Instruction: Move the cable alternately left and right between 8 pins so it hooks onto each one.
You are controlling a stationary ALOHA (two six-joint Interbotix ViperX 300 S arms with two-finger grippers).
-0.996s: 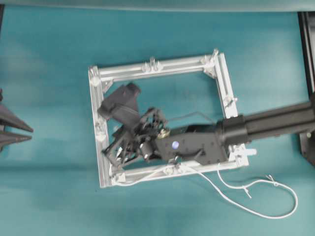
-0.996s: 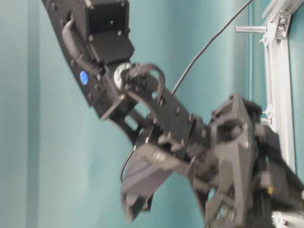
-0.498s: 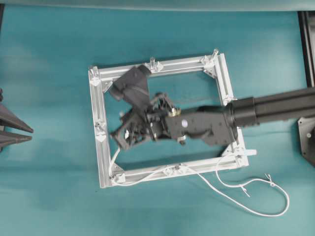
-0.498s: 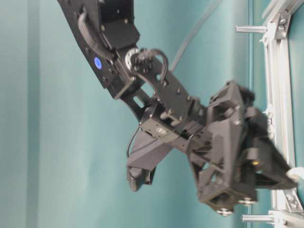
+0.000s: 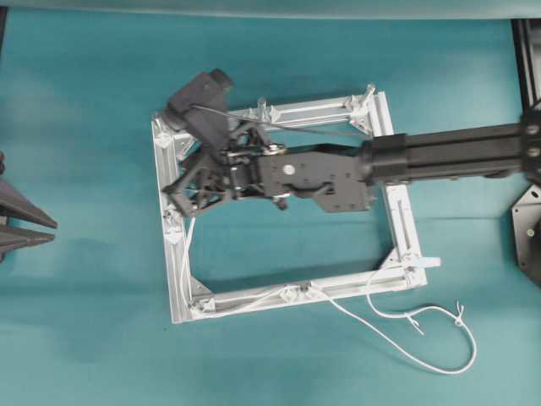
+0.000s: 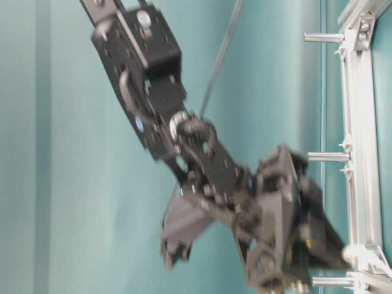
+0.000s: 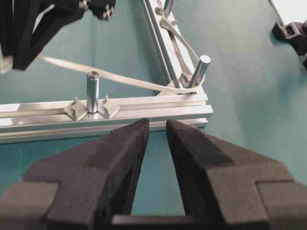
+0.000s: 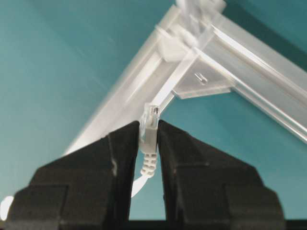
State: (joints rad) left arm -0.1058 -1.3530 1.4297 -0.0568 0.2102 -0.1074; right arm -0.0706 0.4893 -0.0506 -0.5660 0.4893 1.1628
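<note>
the left gripper (image 7: 157,132) is being kept at the left edge of the overhead view, well apart from the frame (image 5: 166,211); its wrist view is showing the jaws parted with nothing between them, bare teal mat being seen through the gap. beyond them, two of the pins (image 7: 92,91) are being seen upright on the frame bar, and the cable (image 7: 120,76) is being led flat around the far corner pin. in the overhead view the cable is being run up the frame's left bar, along the bottom bar, and out in a loose loop on the mat (image 5: 84,321) at the lower right. the right gripper (image 5: 179,188) is being held over the upper left part of the frame, its arm being stretched in from the right. in its wrist view the jaws are being pressed onto the cable's ribbed end, with the clear plug (image 8: 151,115) sticking out just above the fingertips (image 8: 125,139). no brand, label or readable writing is being shown in any view
</note>
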